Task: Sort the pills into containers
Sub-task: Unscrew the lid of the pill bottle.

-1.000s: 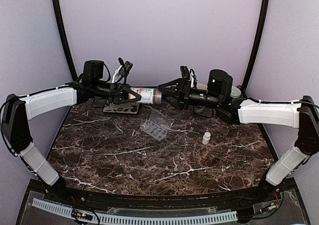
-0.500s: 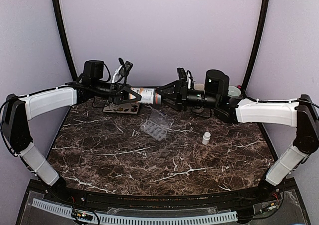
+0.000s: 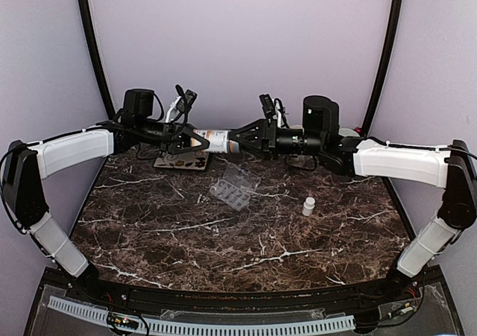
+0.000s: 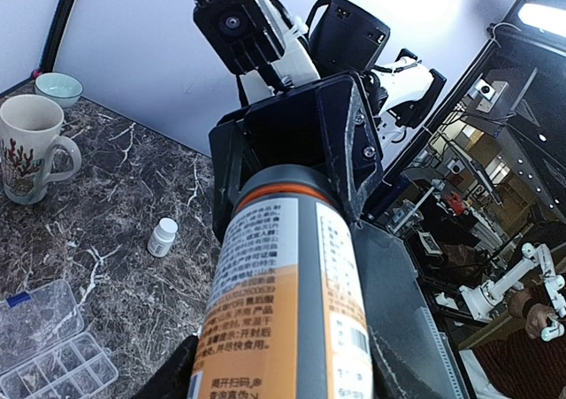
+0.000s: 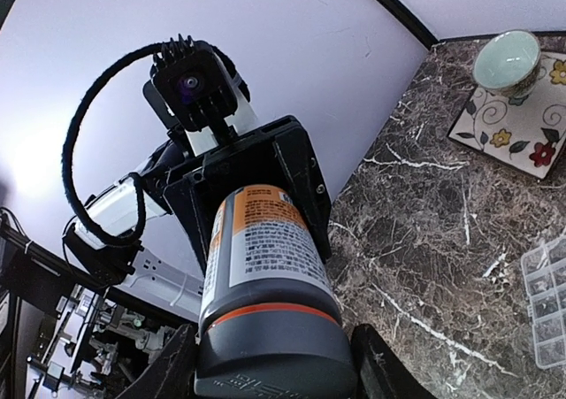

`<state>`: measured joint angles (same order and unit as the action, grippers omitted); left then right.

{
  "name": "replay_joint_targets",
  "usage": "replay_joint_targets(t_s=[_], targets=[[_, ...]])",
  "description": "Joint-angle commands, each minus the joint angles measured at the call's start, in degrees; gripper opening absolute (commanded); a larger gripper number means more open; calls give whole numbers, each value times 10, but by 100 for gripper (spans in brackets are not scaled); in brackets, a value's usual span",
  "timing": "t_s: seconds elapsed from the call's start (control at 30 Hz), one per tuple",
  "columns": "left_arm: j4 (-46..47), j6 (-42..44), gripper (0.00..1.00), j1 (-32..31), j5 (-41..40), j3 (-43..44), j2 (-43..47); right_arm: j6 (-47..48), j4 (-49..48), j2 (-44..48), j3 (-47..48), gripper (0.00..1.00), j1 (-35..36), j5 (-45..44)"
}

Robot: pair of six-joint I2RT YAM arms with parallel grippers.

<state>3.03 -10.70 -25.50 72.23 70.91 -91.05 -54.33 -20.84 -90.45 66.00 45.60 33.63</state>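
Note:
An orange pill bottle [image 3: 218,141] with a white label and a grey cap hangs level in the air between both arms, above the table's back. My left gripper [image 3: 195,141] is shut on its body [image 4: 283,310]. My right gripper [image 3: 240,138] is closed around the grey cap [image 5: 270,346], with a finger [image 5: 168,368] pressed on each side. The clear pill organizer [image 3: 232,187] lies open on the marble below, its cells also in the left wrist view [image 4: 53,364] and at the edge of the right wrist view [image 5: 548,310]. No loose pills show.
A small white bottle [image 3: 308,205] stands right of the organizer. A floral coaster [image 3: 182,161] with a pale cup [image 5: 506,58] lies at the back left. A mug [image 4: 31,151] and a second small cup [image 4: 58,88] stand at the back right.
My right gripper has slid left over the bottle's cap and its jaws have narrowed onto it. The left gripper and the bottle have stayed put.

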Motion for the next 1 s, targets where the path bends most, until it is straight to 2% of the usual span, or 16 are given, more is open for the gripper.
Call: replay_joint_targets(t_s=[0.0,0.23,0.43,0.73,0.97], targets=[[7,-7,0,-3,22,23,24,146,79,5,46,21,14,-7],[36,-52,0,-3,54,27,23,358,141,20,43,21,13,-11],[58,-89,0,-3,84,27,18,490,168,32,28,23,15,-50],[63,-108,0,-3,103,25,15,584,181,63,5,24,26,-163],[68,-113,0,-3,107,21,16,594,181,66,-10,30,34,-189]])
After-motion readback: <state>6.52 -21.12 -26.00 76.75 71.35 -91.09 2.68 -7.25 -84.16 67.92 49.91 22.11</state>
